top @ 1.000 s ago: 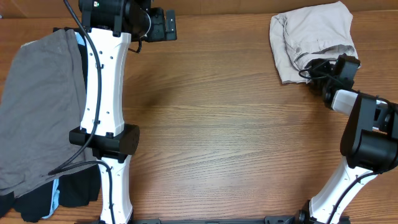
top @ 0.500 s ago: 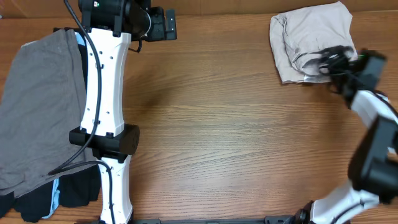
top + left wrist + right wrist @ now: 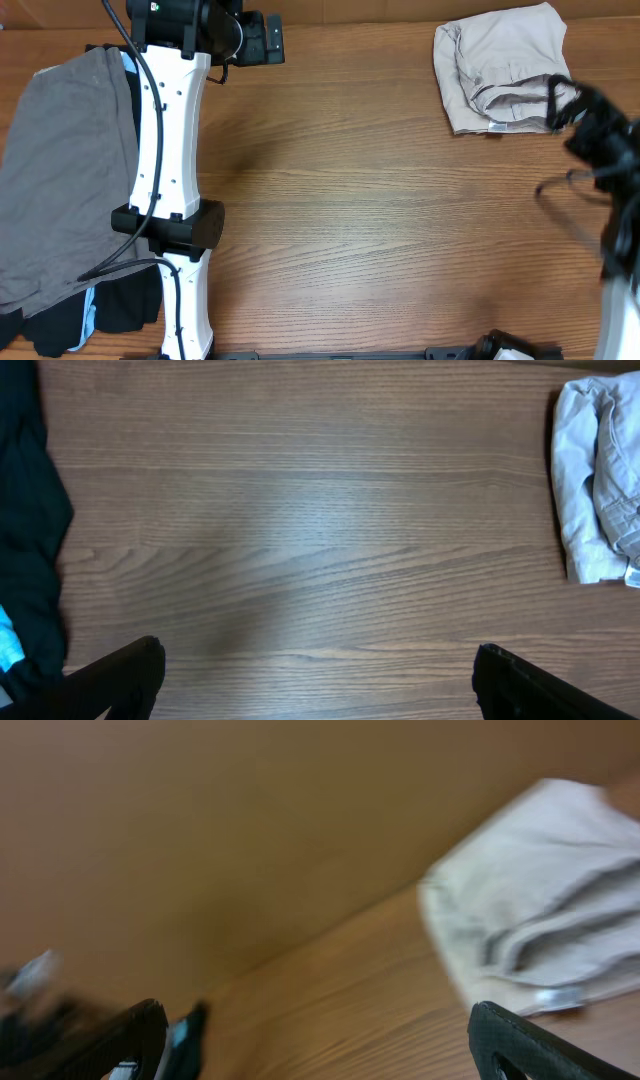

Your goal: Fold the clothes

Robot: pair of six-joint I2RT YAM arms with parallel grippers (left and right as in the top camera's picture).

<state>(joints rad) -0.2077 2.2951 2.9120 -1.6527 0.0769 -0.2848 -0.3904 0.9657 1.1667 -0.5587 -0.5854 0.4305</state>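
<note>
The clothes, a pair of pale beige shorts [image 3: 500, 65], lie folded in a compact bundle at the table's far right. They also show at the right edge of the left wrist view [image 3: 600, 480] and, blurred, in the right wrist view [image 3: 550, 890]. My right gripper [image 3: 562, 100] is motion-blurred just off the bundle's right side. Its jaws are open [image 3: 318, 1020] with nothing between them. My left gripper [image 3: 262, 40] hangs at the far left-centre, open [image 3: 318, 660] over bare wood.
A grey garment [image 3: 60, 180] is spread along the left edge, partly under the white left arm [image 3: 170, 150]. A black garment with light-blue trim [image 3: 90, 315] lies at the front left and shows again in the left wrist view [image 3: 25, 510]. Bare wood [image 3: 360, 200] spans the middle.
My right gripper has opened, let go of the shorts and swung away to the right. The shorts stay folded in place. The left arm has not moved.
</note>
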